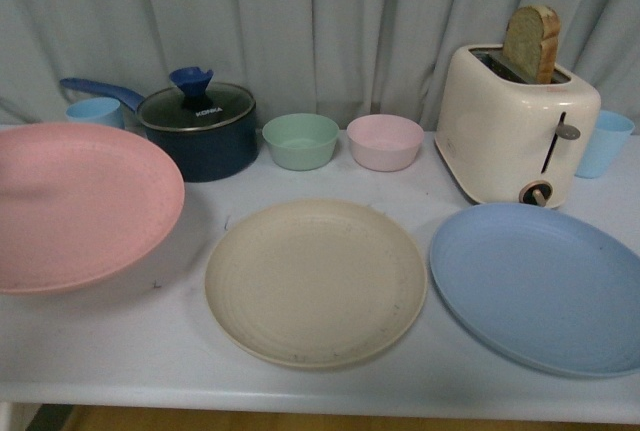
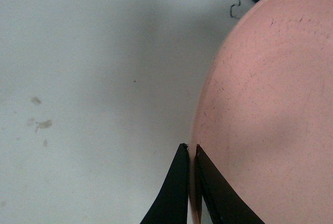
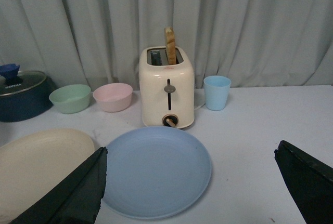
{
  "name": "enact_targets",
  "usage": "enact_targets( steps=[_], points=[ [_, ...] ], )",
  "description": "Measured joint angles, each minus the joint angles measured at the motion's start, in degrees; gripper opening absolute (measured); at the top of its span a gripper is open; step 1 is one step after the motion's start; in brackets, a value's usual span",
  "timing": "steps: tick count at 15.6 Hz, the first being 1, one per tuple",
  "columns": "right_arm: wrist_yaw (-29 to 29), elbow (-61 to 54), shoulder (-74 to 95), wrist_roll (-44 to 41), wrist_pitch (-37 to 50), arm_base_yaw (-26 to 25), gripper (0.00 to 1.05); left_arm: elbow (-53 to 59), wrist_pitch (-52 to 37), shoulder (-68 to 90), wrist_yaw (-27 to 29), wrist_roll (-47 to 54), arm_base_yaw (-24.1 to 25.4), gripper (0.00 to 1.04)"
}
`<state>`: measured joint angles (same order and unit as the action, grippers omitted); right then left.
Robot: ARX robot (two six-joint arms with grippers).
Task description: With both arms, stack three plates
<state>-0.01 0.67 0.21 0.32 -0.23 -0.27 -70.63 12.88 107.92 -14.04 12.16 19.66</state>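
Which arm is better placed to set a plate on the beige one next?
Left: the left gripper pinches the rim of the pink plate, while the right gripper is open and empty, facing the blue plate.

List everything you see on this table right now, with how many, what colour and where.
Large round matte plates: three along the front; pink plate left, beige plate middle, blue plate right.
Small round bowls: two; green bowl, pink bowl, behind the beige plate.
Lidded saucepan: one, dark blue, back left.
Toaster: one, cream, back right, bread slice sticking up.
Cups: two, light blue; left cup behind the saucepan handle, right cup beside the toaster.
Table: one, white.
Curtain: grey, behind.
Left gripper: black, shut on the pink plate's rim.
Right gripper: black, open, facing the blue plate.
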Motion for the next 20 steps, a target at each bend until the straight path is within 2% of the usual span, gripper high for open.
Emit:
enact_targets(
  steps=[2, 5, 9, 12, 15, 20],
  points=[
    [0.0, 0.0, 0.0, 0.0, 0.02, 0.0, 0.98, 1.33, 2.16, -7.32, 1.16, -1.27, -2.12, 0.02],
    [0.0, 0.0, 0.0, 0.0, 0.02, 0.0, 0.98, 4.9, 4.63, -15.19, 3.93, -5.88, -10.88, 0.02],
    [0.0, 0.0, 0.0, 0.0, 0.02, 0.0, 0.98, 6.14, 2.16, -13.29, 7.48, -15.26, -25.73, 0.02],
    [0.0, 0.0, 0.0, 0.0, 0.02, 0.0, 0.98, 3.67, 1.16, -6.75, 6.47, -20.39, -33.22, 0.02],
    [0.02, 0.0, 0.0, 0.0, 0.02, 0.0, 0.98, -0.13, 0.44, -0.52, 6.49, -22.69, -34.51, 0.02],
    [0.0, 0.0, 0.0, 0.0, 0.04, 0.0, 0.98, -4.81, 0.02, 7.74, 6.49, -22.23, -33.14, 0.02]
  ],
)
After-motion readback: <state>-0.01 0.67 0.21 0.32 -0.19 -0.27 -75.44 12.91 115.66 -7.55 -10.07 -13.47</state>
